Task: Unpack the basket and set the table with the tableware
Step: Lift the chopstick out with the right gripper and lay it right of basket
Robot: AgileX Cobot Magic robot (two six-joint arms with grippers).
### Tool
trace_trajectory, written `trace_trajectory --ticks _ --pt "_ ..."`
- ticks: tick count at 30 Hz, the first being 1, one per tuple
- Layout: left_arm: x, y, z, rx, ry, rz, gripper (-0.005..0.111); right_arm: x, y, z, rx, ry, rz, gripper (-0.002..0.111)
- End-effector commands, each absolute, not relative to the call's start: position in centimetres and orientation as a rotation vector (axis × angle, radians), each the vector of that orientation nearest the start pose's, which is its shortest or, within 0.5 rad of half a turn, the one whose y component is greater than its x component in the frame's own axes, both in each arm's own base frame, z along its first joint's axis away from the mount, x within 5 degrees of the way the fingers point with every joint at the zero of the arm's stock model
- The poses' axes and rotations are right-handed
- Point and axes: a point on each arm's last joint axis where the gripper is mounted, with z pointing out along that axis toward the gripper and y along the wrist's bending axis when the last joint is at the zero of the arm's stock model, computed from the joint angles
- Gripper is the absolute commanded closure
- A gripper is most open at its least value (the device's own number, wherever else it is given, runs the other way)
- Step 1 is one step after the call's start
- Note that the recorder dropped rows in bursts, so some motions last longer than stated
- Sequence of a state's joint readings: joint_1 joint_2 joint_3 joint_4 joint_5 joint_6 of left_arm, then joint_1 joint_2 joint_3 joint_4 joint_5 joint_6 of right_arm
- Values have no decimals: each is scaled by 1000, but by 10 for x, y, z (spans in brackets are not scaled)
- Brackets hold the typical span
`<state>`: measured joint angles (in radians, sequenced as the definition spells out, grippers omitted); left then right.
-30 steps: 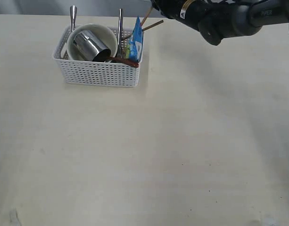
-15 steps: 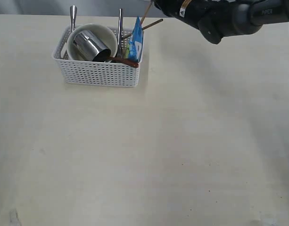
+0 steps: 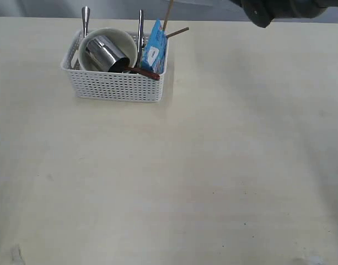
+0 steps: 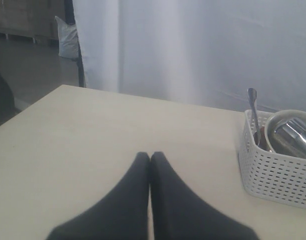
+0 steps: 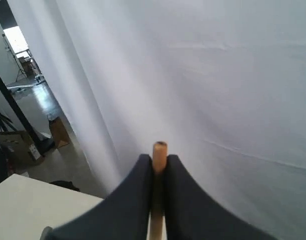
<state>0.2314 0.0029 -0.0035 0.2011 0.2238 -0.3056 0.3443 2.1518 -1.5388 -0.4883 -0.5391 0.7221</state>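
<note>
Pinching a slender wooden chopstick between its dark jaws, the right gripper holds it nearly upright over the white perforated plastic basket, which stands on the pale cream tabletop. A second wooden chopstick leans out beside a blue snack packet. The left gripper hangs closed and empty well away from the basket.

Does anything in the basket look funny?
Yes. A blue packet stands in the basket, the only thing there that isn't for setting a table. The cup lies tipped on its side in the bowl.
</note>
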Motion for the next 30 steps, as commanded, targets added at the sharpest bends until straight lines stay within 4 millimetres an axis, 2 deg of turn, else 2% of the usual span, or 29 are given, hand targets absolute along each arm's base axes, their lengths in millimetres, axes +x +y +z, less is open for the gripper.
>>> trace_trajectory --ticks 1,9,15,20,24,27,30 --pt "53 17 194 -325 1670 131 107 461 186 254 -289 1567 636 109" --pt "53 17 194 -325 1670 131 107 450 182 293 -334 1478 583 109" --pt "53 17 194 -325 1670 131 107 439 174 324 -315 1484 537 109" --pt "53 17 194 -325 1670 131 107 423 154 347 -244 1678 367 109" --pt "53 17 194 -325 1670 131 107 403 133 362 -198 1856 184 109" --pt "53 17 194 -325 1670 131 107 392 120 361 -150 1997 74 109" --pt "53 17 194 -325 1670 131 107 386 112 351 -135 2125 -30 109"
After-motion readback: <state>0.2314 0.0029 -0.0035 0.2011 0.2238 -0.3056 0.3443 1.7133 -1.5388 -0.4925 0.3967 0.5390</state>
